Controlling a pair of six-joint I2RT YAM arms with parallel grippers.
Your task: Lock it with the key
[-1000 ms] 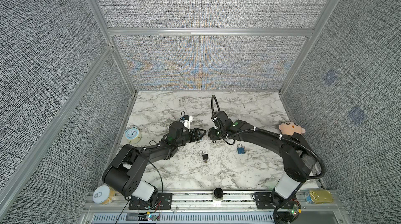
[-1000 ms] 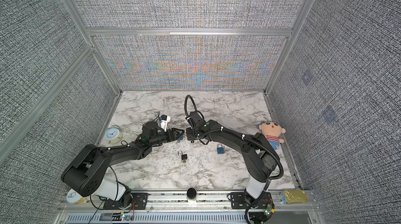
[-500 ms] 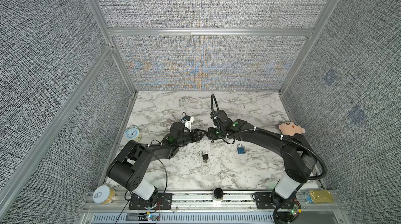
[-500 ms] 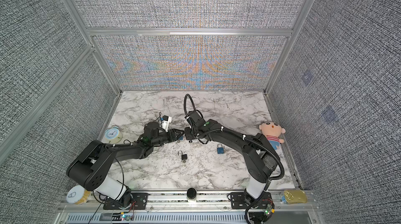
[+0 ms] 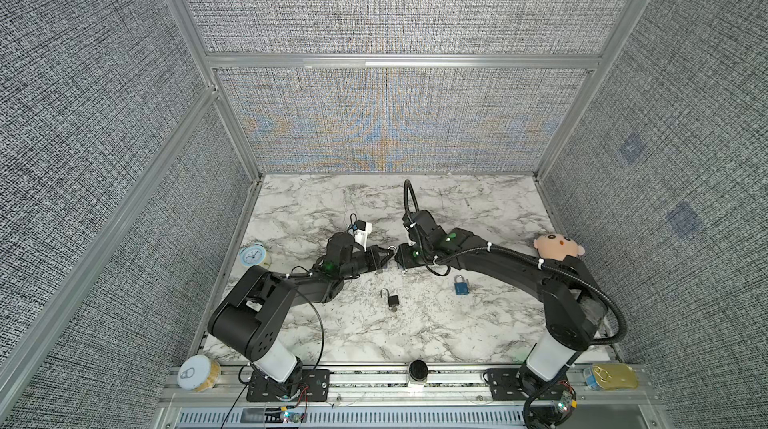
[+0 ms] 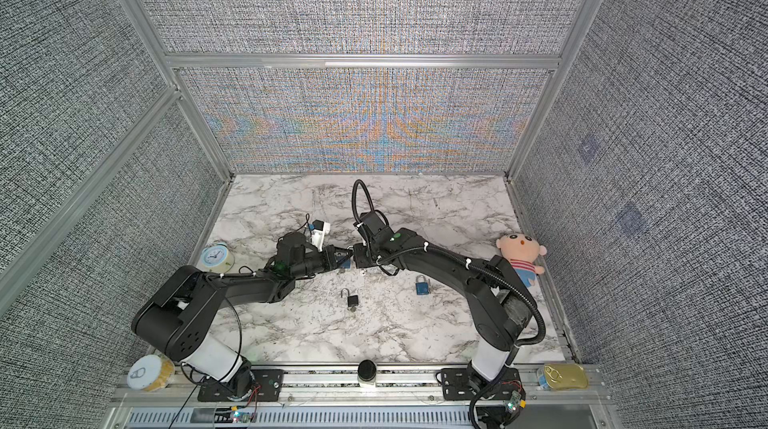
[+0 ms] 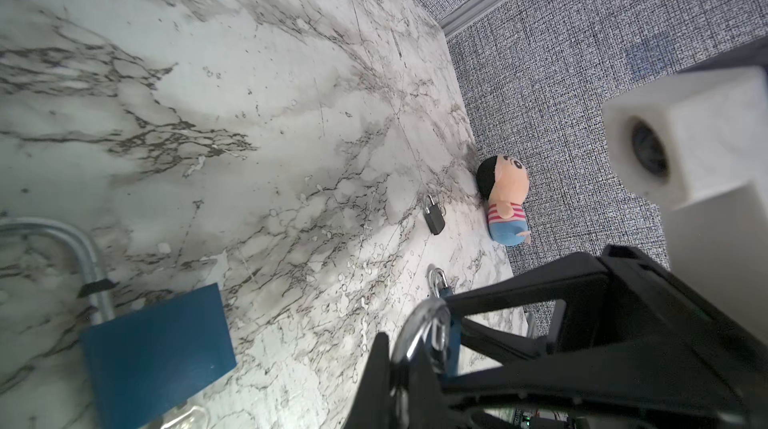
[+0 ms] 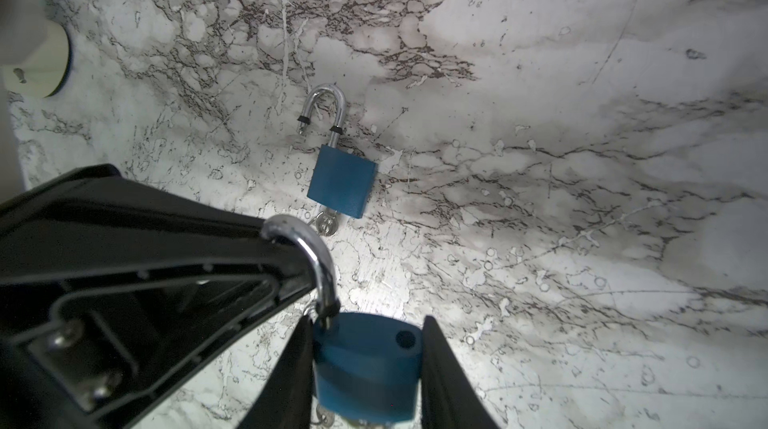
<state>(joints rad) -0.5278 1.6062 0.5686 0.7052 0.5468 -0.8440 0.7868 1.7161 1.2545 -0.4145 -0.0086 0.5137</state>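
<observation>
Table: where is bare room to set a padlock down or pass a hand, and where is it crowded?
Bare: the far strip of the table behind both arms, and the near strip between black padlock and front rail. Crowded: mid-table, where left tool and right tool grip the held padlock, another blue padlock nearby.

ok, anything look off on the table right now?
Nothing spilled or broken. Only oddity: the blue padlock, gripped by the right gripper, has its shackle swung open, with the left gripper shut on it. The black padlock on the table also lies with its shackle open.
</observation>
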